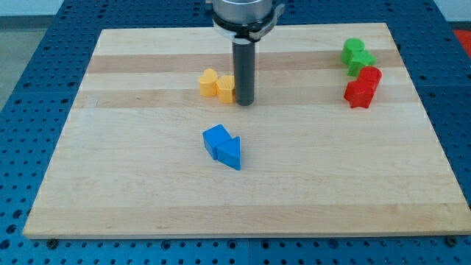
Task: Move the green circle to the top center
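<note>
A green round block (353, 49) sits near the view's top right, touching a second green block (362, 62) just below it. My tip (244, 104) rests on the board at the upper middle, far to the left of both green blocks. It stands right beside a yellow block (226, 88), on that block's right, touching it or nearly so. The dark rod rises from the tip to the arm's head at the view's top.
A second yellow block (209, 81) touches the first on its left. Two red blocks (369, 76) (358, 93) sit directly below the green pair. Two blue blocks (216, 139) (230, 152) lie together at the centre. The wooden board (110, 184) lies on a blue perforated table.
</note>
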Tool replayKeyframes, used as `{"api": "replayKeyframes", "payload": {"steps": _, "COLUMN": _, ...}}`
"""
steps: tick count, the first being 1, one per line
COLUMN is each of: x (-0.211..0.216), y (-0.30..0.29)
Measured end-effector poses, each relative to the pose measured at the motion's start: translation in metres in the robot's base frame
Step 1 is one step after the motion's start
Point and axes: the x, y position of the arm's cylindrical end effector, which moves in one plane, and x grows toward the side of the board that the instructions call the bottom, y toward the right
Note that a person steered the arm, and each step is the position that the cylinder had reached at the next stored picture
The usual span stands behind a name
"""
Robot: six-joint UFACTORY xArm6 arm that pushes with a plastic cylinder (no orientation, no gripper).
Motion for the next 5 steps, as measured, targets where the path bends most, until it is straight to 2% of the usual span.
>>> {"api": "replayKeyframes", "payload": {"steps": 1, "x": -0.002, "y": 0.04}}
{"api": "replayKeyframes", "payload": {"steps": 2, "x": -0.041, "y": 0.052}}
{"api": "replayKeyframes", "payload": {"steps": 4, "x": -0.15, "y": 0.06}}
{"api": "replayKeyframes", "payload": {"steps": 5, "x": -0.173, "y": 0.143}}
